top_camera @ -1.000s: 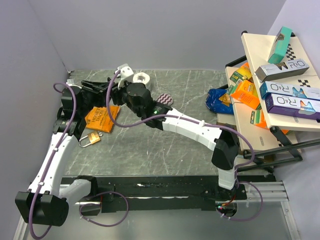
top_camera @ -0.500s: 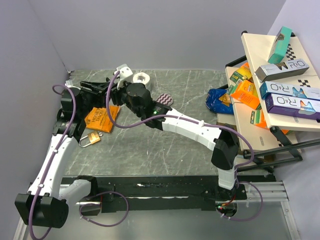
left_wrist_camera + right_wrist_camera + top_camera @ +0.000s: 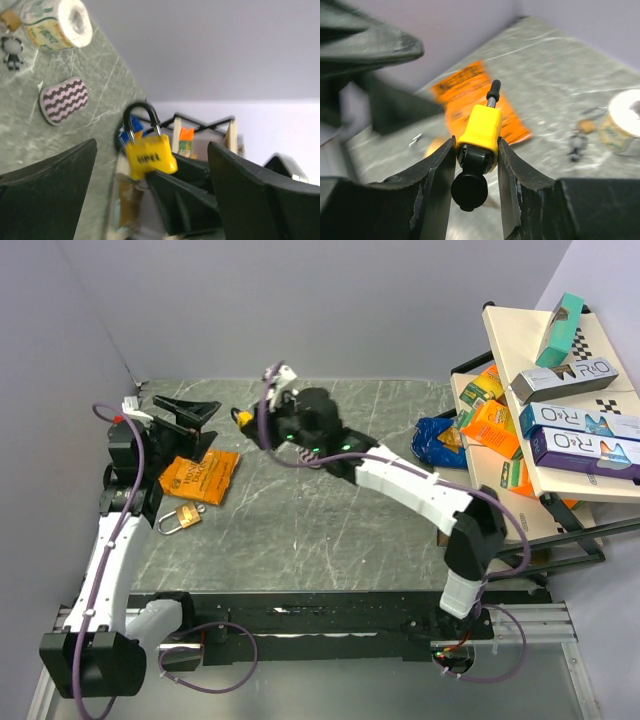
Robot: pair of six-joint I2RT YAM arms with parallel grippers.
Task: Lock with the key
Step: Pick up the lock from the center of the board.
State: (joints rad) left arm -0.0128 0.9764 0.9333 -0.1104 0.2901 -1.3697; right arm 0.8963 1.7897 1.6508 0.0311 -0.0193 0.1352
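Though it blurs, black lettering [image 3: 149, 158] marks the padlock [image 3: 161, 148].

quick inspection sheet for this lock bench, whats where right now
surface: grey marbled table, no spill seen
job's things: yellow padlock held off the table; brass padlock lies beside the orange packet
clutter: toilet roll, striped pad, blue bag
grippers: left gripper open, empty; right gripper fingers shut on the yellow padlock
cables: purple cables loop along both arms
surroundings: rack of boxes at the right, plain walls
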